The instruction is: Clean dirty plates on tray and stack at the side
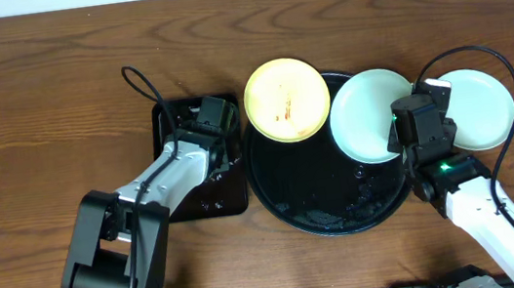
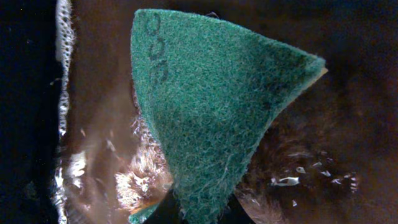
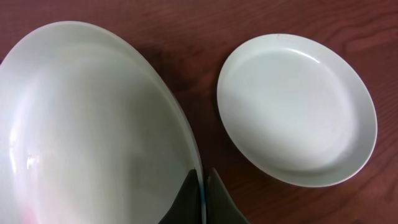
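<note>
- Starting at the left, the left gripper (image 1: 208,128) hangs over the small rectangular tray (image 1: 234,194). It is closed on a green scouring sponge (image 2: 211,106) that fills its wrist view (the fingers are almost hidden behind it).
- Next comes the yellow plate (image 1: 286,99), streaked with orange smears and resting on the upper left rim of the round black tray (image 1: 312,191). It looks uncleaned, and the left arm is the nearer one to it.
- Wet patches glint on the round tray's floor toward its lower edge.
- Further right, a mint plate (image 1: 367,116) hangs over the tray's right rim. The right gripper (image 3: 202,196) pinches its right edge, fingers drawn narrow on the rim. I cannot tell whether the plate touches the tray.
- Rightmost, a second mint plate (image 1: 479,109) lies flat on the bare table, off the tray and just beside the right gripper; it looks clean.
- The later stacking likely turns on this: the held plate lies left of the right gripper and the resting plate lies right of it. Stacking therefore means a short carry rightward. Both plates are round, so centring matters, not heading.
</note>
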`<move>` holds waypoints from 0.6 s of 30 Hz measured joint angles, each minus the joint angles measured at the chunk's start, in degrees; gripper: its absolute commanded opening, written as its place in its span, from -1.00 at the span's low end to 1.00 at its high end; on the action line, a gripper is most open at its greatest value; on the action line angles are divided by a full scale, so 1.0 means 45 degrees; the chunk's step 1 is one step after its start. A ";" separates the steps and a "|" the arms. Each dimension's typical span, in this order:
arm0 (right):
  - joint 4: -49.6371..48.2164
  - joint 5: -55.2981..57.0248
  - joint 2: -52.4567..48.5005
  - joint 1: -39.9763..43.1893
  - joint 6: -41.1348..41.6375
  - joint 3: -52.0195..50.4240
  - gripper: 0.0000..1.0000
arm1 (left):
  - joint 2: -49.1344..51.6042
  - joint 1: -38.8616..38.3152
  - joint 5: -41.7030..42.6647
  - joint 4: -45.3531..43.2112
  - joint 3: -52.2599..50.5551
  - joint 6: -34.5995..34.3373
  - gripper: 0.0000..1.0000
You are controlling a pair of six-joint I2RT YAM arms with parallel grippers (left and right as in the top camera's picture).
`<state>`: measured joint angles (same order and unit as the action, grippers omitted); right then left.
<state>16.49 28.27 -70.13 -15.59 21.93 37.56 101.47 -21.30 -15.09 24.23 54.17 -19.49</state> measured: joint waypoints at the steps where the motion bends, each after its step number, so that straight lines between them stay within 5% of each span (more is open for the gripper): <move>1: 0.0000 0.0000 0.0000 0.0000 -0.0005 0.0000 -0.98 | -0.0068 0.0005 0.0039 0.0005 -0.0015 0.0000 -0.72; 2: 0.0000 -0.0005 0.0000 0.0000 0.0000 0.0000 -0.98 | -0.0189 0.0005 0.0117 0.0029 -0.0034 -0.0005 -0.14; 3: 0.0000 0.0000 0.0000 0.0000 0.0000 0.0000 -0.98 | -0.0350 0.0010 0.0248 0.0083 -0.0058 0.0029 0.18; 4: 0.0000 -0.0005 0.0000 0.0000 0.0000 0.0000 -0.98 | -0.0568 0.0005 0.0384 0.0146 -0.0083 -0.0010 0.29; 18: 0.0000 -0.0010 0.0000 0.0000 -0.0005 0.0000 -0.98 | -0.2186 0.0180 0.0806 -0.0850 -0.0107 -0.0053 0.43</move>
<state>16.49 28.23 -70.13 -15.59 21.91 37.56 91.64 -20.49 -11.46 20.40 53.69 -19.73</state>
